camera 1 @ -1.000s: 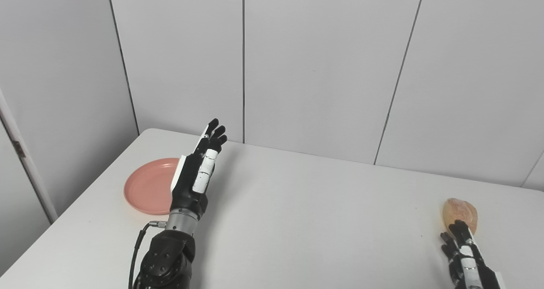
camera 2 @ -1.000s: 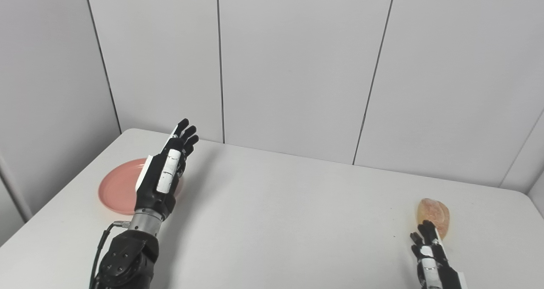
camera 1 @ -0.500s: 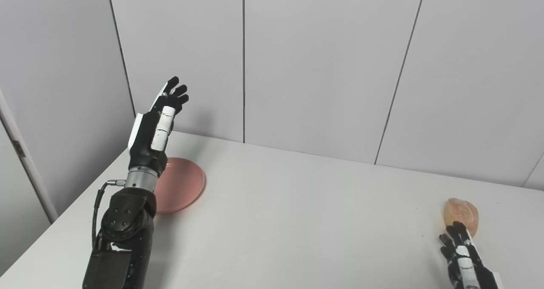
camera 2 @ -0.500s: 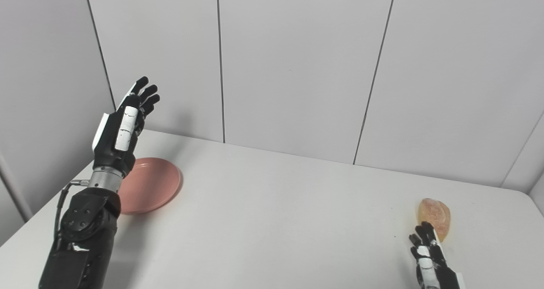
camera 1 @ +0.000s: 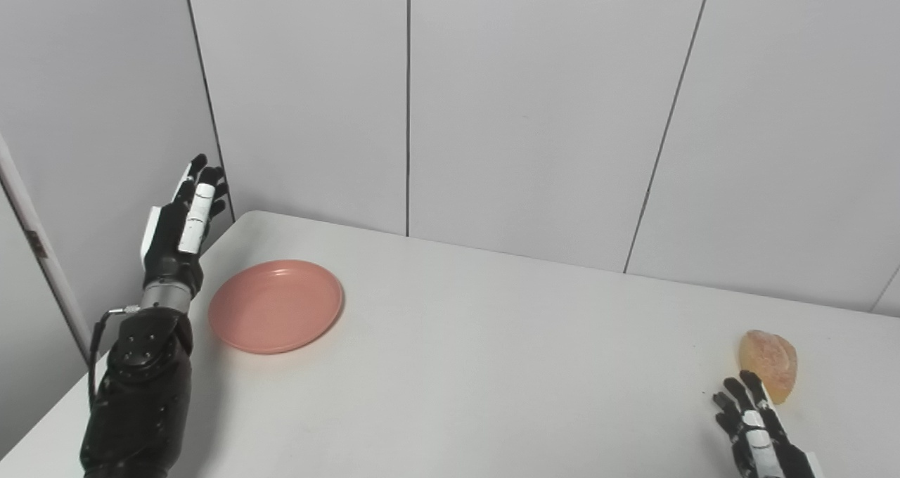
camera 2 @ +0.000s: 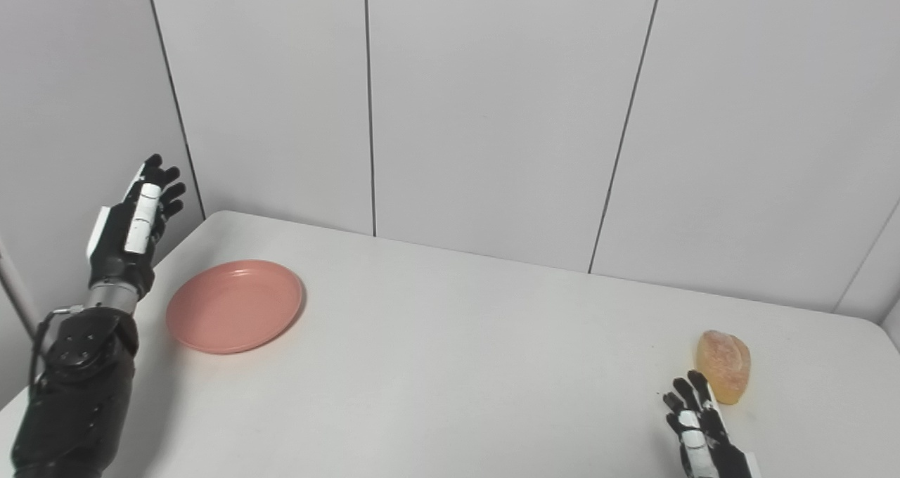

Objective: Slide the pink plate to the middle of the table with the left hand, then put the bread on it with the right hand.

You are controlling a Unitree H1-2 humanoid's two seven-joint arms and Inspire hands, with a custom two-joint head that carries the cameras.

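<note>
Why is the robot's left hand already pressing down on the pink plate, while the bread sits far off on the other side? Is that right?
Not quite. The left hand is not on the pink plate; it is raised, open, to the plate's left, past the table edge, as the left eye view shows. The bread does sit far off on the right, by the right hand.

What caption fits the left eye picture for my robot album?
Left hand raised, open, beside the pink plate; right hand waits near the bread.
</note>
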